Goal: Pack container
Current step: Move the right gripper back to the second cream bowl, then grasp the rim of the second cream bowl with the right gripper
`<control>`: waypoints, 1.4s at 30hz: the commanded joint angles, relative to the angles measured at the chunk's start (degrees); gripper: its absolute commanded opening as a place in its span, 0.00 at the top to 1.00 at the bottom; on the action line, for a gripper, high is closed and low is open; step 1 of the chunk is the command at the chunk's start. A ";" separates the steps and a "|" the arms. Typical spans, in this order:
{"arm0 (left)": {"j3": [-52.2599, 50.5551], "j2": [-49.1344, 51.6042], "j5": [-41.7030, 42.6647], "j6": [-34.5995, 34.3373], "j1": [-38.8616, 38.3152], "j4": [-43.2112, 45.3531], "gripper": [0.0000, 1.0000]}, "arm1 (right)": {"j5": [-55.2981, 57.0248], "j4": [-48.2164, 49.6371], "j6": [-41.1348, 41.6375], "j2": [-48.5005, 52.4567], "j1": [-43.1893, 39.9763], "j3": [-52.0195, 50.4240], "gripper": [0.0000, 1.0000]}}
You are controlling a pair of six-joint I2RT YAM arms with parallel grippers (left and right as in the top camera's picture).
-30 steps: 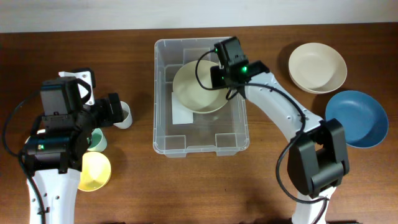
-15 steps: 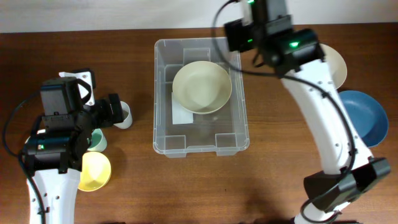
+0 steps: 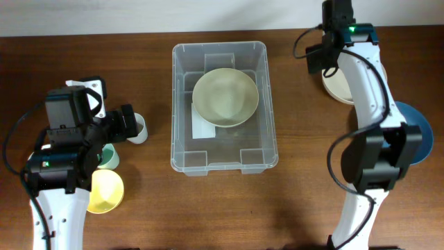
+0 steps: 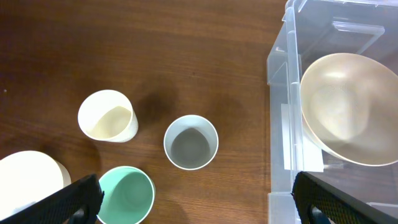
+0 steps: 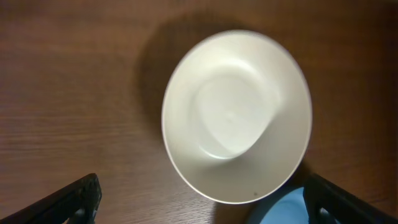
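Note:
The clear container [image 3: 223, 158] stands mid-table with a cream bowl [image 3: 225, 97] lying inside it; the left wrist view shows its wall [image 4: 280, 68] and that bowl [image 4: 348, 109]. My right gripper [image 3: 322, 59] hovers open and empty at the far right, above a white bowl [image 5: 236, 115] that fills the space between its fingers [image 5: 202, 198]. A blue bowl [image 3: 418, 132] lies just beyond it, partly under the arm. To the left of the container my left gripper [image 4: 198, 198] is open over the cups, holding nothing.
Left of the container stand a white cup [image 4: 107, 116], a grey-lined cup [image 4: 191, 142] and a green cup [image 4: 126, 195]. A yellow cup [image 3: 104, 191] sits nearer the front. The blue bowl's rim [image 5: 280, 208] is close to the white bowl's edge.
My right gripper opened, left the cream bowl in the container, and swung up and right to above the white bowl. The left arm has not moved.

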 commanded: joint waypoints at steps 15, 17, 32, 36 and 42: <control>1.05 0.15 0.66 -0.55 0.02 -0.09 0.01 | -0.85 1.27 -1.01 13.51 -4.68 -0.31 0.01; 1.05 0.15 0.66 -0.55 0.02 -0.07 0.01 | -1.31 1.64 -0.98 14.27 -5.25 -0.31 0.00; 1.05 0.15 0.68 -0.57 0.02 -0.07 0.01 | -4.79 4.70 -0.98 15.96 -7.17 -0.68 0.27; 1.05 0.15 0.66 -0.57 0.02 -0.07 0.00 | -4.79 5.05 -1.01 15.96 -7.17 -0.68 0.38; 1.05 0.15 0.66 -0.57 0.02 -0.07 0.01 | -4.79 5.70 -1.03 15.96 -7.17 -0.68 0.53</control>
